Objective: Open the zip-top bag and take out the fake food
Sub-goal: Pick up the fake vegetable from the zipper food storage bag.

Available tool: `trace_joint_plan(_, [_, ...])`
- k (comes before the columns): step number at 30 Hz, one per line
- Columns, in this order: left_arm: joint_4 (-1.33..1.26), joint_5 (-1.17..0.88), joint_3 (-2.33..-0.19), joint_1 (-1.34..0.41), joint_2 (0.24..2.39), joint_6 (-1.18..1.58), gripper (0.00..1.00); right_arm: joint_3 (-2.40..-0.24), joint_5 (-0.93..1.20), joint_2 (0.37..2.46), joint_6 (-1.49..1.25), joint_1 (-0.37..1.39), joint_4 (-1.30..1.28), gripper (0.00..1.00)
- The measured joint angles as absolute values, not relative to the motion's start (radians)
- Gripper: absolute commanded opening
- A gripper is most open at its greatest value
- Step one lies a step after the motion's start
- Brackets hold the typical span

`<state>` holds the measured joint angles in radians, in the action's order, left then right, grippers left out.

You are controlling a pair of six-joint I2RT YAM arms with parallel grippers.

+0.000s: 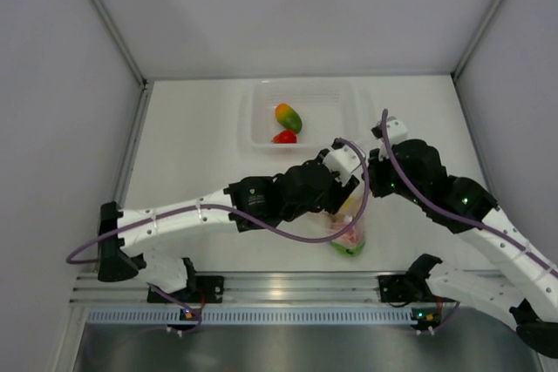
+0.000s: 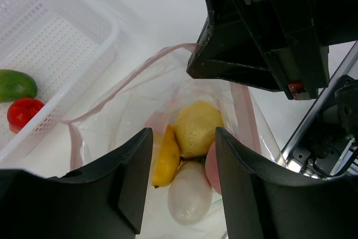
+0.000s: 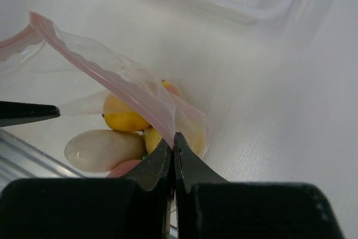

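Two fake food pieces (image 1: 288,119) sit in the far tub (image 1: 255,119); four show in one zip-top bag (image 2: 112,118). Right tool (image 3: 173,141) clenches its rim; left tool (image 2: 183,138) hovers released above.

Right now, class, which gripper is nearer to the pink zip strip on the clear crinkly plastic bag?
Right. The right gripper pinches the pink zip strip between shut jaws. The left gripper hangs open over the bag's mouth.
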<state>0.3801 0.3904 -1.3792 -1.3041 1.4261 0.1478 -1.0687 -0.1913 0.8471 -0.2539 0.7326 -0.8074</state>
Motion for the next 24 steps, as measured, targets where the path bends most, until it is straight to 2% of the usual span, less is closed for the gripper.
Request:
trace_joint_plan(5, [0.38,0.344,-1.393,-1.304,1.464,0.167,0.51,-1.068,-0.147,0.824,-0.249,0.733,-0.805,0.0])
trace_joint_plan(9, [0.382,0.303,-1.393,-1.304,1.498,0.191,0.45,-1.086,-0.118,0.821,-0.245,0.733,-0.809,0.0])
trace_joint_plan(13, [0.361,0.284,-1.351,-1.308,1.489,0.231,0.45,-1.119,-0.046,0.822,-0.245,0.733,-0.802,0.0])
trace_joint_plan(18, [0.309,0.266,-1.196,-1.319,1.442,0.299,0.49,-1.12,0.028,0.828,-0.255,0.738,-0.785,0.0])
trace_joint_plan(24, [0.242,0.27,-0.945,-1.333,1.304,0.419,0.42,-1.084,0.041,0.818,-0.275,0.747,-0.741,0.0])
